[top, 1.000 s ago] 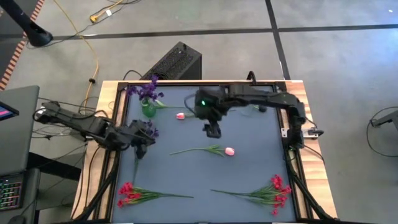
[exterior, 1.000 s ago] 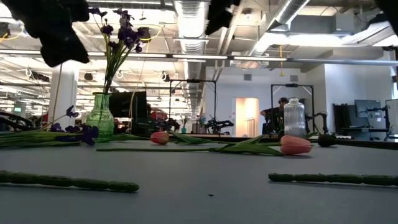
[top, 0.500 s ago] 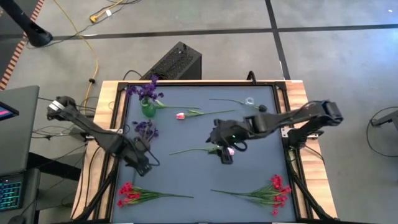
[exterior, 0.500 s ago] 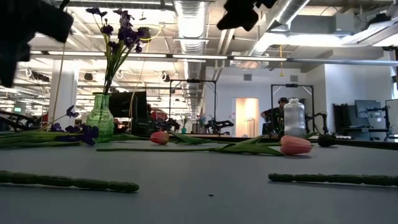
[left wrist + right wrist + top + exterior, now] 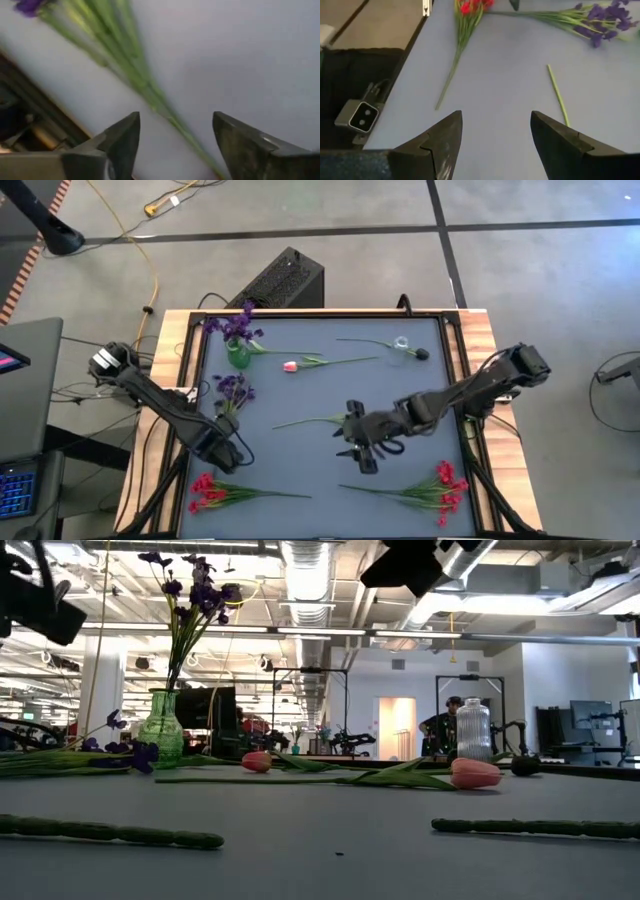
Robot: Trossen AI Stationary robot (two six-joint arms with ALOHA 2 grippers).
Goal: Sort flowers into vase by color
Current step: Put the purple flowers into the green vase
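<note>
At the table's left edge, left gripper [image 5: 228,454]: hovering over the stem end of the loose purple flowers [image 5: 233,388], fingers [image 5: 121,142] spread wide, gripping nothing; green stems passing between them on the table below in the left wrist view.
Near the table's middle, right gripper [image 5: 364,451]: hanging just past the bloom end of a pink tulip, fingers [image 5: 443,137] standing wide apart, holding nothing.
Loose purple flowers: lying flat by the left edge, blooms pointing toward the green vase [image 5: 237,357], stems running down toward the left gripper.
Green vase: standing upright near the far left corner, holding purple blooms [image 5: 237,326] already; in the low view the stems rising out of it and fanning a little.
Far tulip [image 5: 292,365]: lying flat just right of the green vase, stem trailing off to the right.
Near tulip's stem [image 5: 310,421]: lying in the middle of the table, its bloom end hiding under the right gripper from above; the pink bloom [image 5: 475,773] showing on the table in the low view.
Clear vase [image 5: 402,342]: standing near the far right corner, a thin stem lying beside it.
Left red spray [image 5: 207,491]: lying along the near edge, blossoms to the left, just below the left gripper.
Right red spray [image 5: 443,488]: lying near the near right corner, blossoms to the right, apart from the right gripper.
Table [image 5: 300,460]: dark top, wooden frame showing at both sides.
</note>
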